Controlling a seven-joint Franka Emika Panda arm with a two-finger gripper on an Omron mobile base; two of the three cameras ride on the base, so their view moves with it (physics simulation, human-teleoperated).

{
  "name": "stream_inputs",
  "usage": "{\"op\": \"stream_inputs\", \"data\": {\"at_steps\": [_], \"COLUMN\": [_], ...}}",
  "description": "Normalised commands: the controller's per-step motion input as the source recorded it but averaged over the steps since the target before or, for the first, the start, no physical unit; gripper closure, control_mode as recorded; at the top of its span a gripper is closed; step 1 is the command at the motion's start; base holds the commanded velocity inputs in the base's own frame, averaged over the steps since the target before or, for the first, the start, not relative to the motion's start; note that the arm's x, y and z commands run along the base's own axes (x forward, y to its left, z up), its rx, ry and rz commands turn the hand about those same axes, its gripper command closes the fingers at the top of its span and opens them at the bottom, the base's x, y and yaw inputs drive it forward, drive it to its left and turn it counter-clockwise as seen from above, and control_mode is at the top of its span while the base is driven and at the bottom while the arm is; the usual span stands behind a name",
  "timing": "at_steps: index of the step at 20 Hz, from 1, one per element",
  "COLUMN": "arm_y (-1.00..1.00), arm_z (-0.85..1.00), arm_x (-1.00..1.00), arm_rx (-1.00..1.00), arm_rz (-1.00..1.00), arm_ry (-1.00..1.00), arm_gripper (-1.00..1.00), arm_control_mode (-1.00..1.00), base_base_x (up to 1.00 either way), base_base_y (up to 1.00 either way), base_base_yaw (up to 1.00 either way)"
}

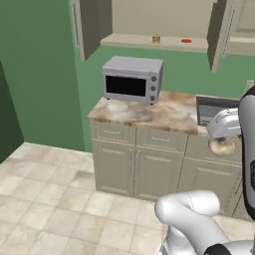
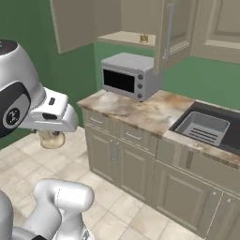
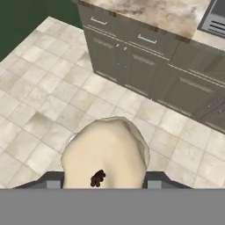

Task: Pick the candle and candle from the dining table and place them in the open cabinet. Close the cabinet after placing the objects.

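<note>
the pale cream candle (image 3: 105, 156) sits clamped between the dark fingers (image 3: 52, 181), whose tips flank it at 8 and 4 o'clock of its wide base in the hand view; its dark wick spot shows near the bottom of the cream body. in the left base view the same cream candle (image 1: 222, 146) hangs under the white hand at about 3 o'clock of the picture, in front of the counter edge, and in the right base view it (image 2: 50, 138) hangs below the hand at 9 o'clock, above the tiled floor (image 2: 117, 206). the golden-brown candle (image 1: 156, 39) stands upright on the beige shelf of the open cabinet (image 1: 149, 43), at about 12 o'clock in the left base view, with a flat red disc (image 1: 186, 41) lying on the same shelf well apart toward 3 o'clock of it. the cabinet doors (image 2: 169, 33) stand swung open on both sides. under the shelf, a grey microwave (image 1: 132, 78) rests on the marbled tabletop (image 1: 149, 112) of the smaller counter, and a sink (image 2: 204, 126) is set into that tabletop at the microwave's 4 o'clock in the right base view. beige drawers and doors (image 3: 145, 57) of the counter base fill the 12 to 2 o'clock part of the hand view.
</note>
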Motion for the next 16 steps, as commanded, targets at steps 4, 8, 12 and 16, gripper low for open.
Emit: {"op": "stream_inputs", "data": {"at_steps": [4,8,12,16], "arm_y": [0.00,0.00,0.00,0.00], "arm_z": [0.00,0.00,0.00,0.00], "arm_x": [0.00,0.00,0.00,0.00], "arm_rx": [0.00,0.00,0.00,0.00], "arm_rz": [0.00,0.00,0.00,0.00], "arm_ry": [0.00,0.00,0.00,0.00], "arm_gripper": [1.00,1.00,1.00,1.00], "arm_control_mode": [1.00,1.00,1.00,1.00], "base_base_x": [1.00,1.00,0.99,0.61], "base_base_y": [0.00,0.01,0.07,0.05], "base_base_yaw": [-0.32,-0.31,-0.31,-0.19]}}
